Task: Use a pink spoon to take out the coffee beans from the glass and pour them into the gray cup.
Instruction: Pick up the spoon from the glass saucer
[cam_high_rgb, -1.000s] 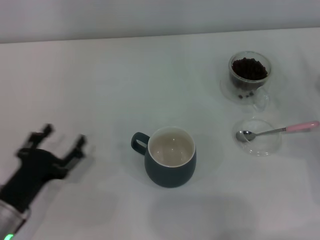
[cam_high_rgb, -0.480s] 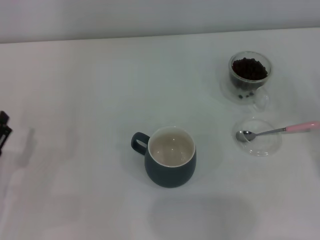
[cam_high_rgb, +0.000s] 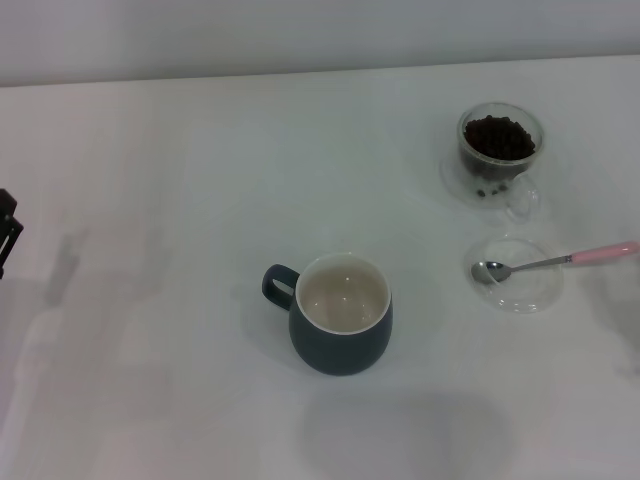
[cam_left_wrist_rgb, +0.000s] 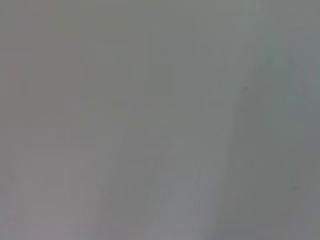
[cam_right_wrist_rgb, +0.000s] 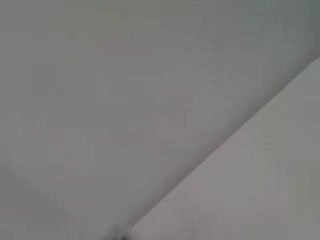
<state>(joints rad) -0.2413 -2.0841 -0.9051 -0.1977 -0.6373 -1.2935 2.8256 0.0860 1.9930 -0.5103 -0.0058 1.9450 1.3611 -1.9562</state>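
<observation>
The gray cup (cam_high_rgb: 340, 315) stands upright at the table's middle, empty, its handle toward my left. The glass (cam_high_rgb: 497, 155) stands at the far right, filled with coffee beans (cam_high_rgb: 497, 137). The pink spoon (cam_high_rgb: 555, 262) lies in front of the glass, its metal bowl resting in a shallow clear dish (cam_high_rgb: 520, 285) and its pink handle pointing right. Only a dark sliver of my left gripper (cam_high_rgb: 5, 232) shows at the left edge, far from all of these. My right gripper is out of view. Both wrist views show only blank pale surface.
The white table (cam_high_rgb: 180, 180) runs to a back edge along the top of the head view, with a pale wall behind it. A faint shadow lies on the table near the left gripper.
My left arm has pulled back to the left, from the table's front left to the very edge of the head view. The cup, glass and spoon have not moved.
</observation>
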